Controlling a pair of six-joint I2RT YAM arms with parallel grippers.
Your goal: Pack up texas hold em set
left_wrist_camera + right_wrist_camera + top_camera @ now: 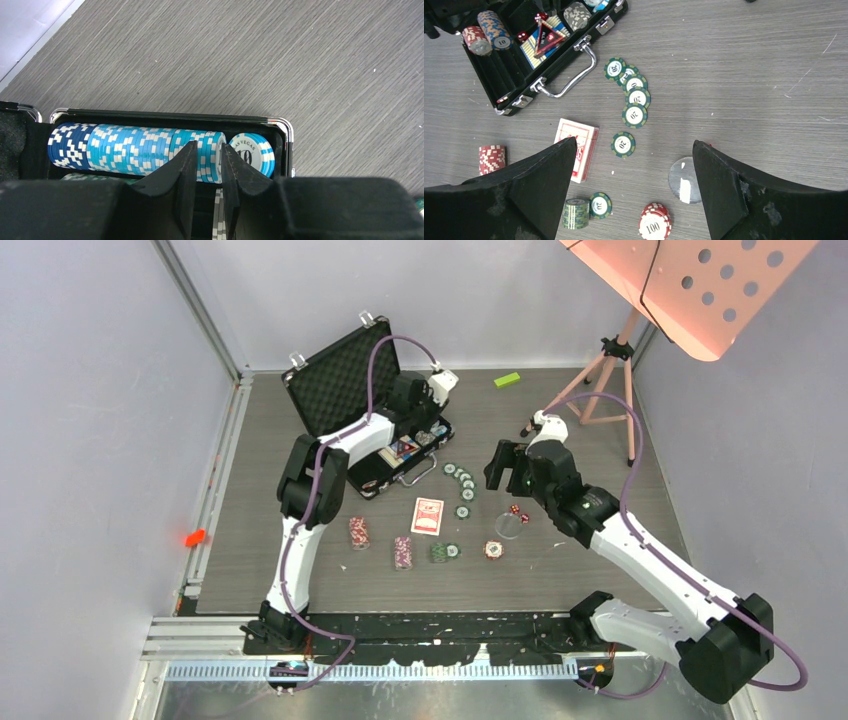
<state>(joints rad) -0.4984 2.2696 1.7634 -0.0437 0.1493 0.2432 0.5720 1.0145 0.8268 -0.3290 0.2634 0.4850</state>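
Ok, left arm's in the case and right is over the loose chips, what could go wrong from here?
1. The left gripper sits right at the blue chip row in the case; lifting out could drag chips loose, and the end chip leans face-out.
2. The green chips below the open right gripper lie flat and overlapping, so a pinch may slip or scatter them.

Reads "AS VEGAS" and "10" on light-blue chip [248, 151] at right of frame — "20" on green chips [634, 115] mid-frame — "100" on red chip [653, 227] at bottom.
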